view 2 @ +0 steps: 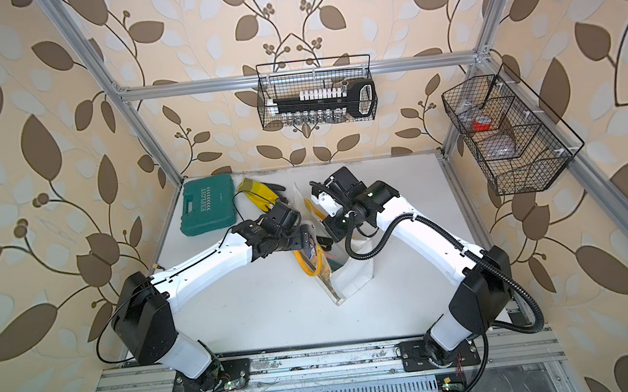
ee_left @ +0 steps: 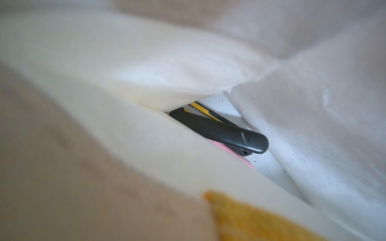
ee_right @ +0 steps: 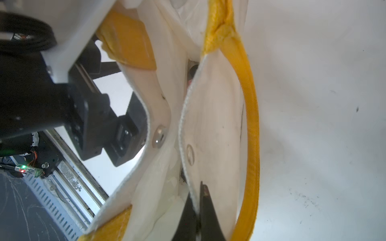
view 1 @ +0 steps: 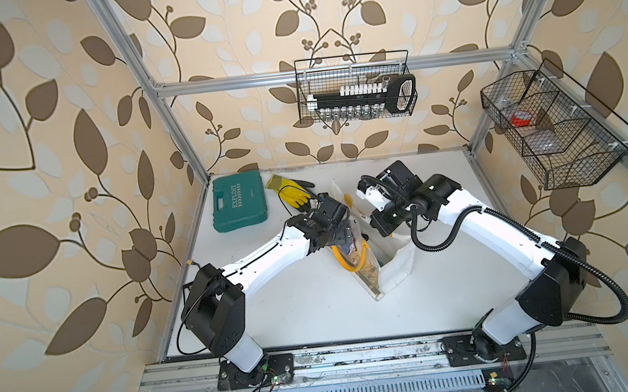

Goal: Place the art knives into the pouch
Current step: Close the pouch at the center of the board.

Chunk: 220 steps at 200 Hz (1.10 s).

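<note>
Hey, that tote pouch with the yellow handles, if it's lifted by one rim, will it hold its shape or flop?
Probably floppy: the pouch sags and folds where the right tool pinches one rim. Likely light, being thin fabric, though the dark object inside adds some weight. Pushed, it would probably crumple or slide rather than tip.

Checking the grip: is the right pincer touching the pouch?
Touching. The right wrist view shows the right pincer shut on the pouch rim.
</note>
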Tool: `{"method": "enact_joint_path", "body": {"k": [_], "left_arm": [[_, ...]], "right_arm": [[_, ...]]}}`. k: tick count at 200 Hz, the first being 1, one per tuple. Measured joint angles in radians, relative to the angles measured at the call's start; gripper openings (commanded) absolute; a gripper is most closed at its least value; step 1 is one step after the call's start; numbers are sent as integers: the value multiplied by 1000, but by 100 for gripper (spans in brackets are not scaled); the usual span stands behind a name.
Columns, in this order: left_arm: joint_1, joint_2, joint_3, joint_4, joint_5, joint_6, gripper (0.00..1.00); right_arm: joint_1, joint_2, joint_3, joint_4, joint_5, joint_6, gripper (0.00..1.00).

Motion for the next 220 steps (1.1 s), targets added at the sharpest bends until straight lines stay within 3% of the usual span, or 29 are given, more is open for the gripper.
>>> {"method": "enact_joint_path", "body": {"k": [220], "left_arm": [[1, 0, 0, -11, 4, 1, 93]], "right_arm": [[80, 28, -18, 55, -44, 87, 0]]}}
